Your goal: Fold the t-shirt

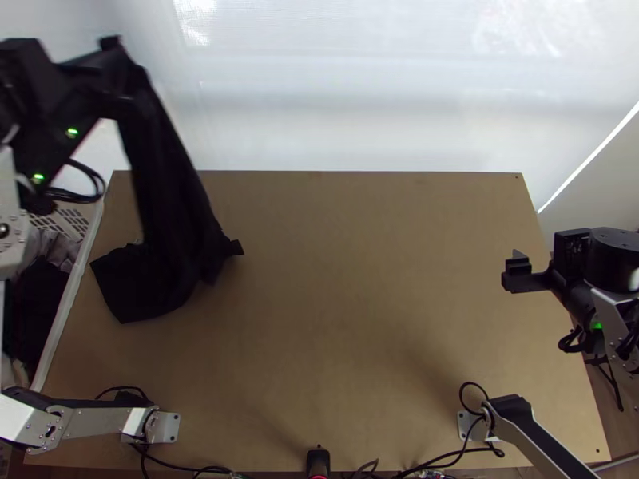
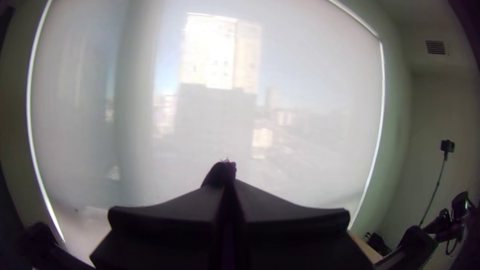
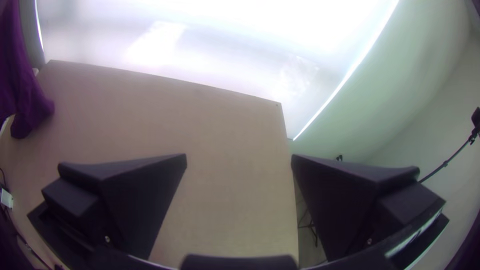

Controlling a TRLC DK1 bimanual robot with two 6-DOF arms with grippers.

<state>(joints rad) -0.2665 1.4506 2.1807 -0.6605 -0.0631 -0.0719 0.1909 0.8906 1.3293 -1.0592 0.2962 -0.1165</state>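
The left gripper (image 2: 229, 184) is clamping its jaws on the t-shirt (image 1: 172, 199), which is hanging onto the tabletop (image 1: 359, 279), apparently soft and light; a loose lower corner (image 1: 232, 248) is offering purchase for the right gripper (image 3: 239, 156), whose jaws are standing apart.

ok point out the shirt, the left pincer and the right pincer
shirt (image 1: 140, 287): top view, on the bunched lower part resting on the table
left pincer (image 2: 229, 186): left wrist view, between the tips of its shut fingers
right pincer (image 3: 239, 162): right wrist view, midway between its open fingertips
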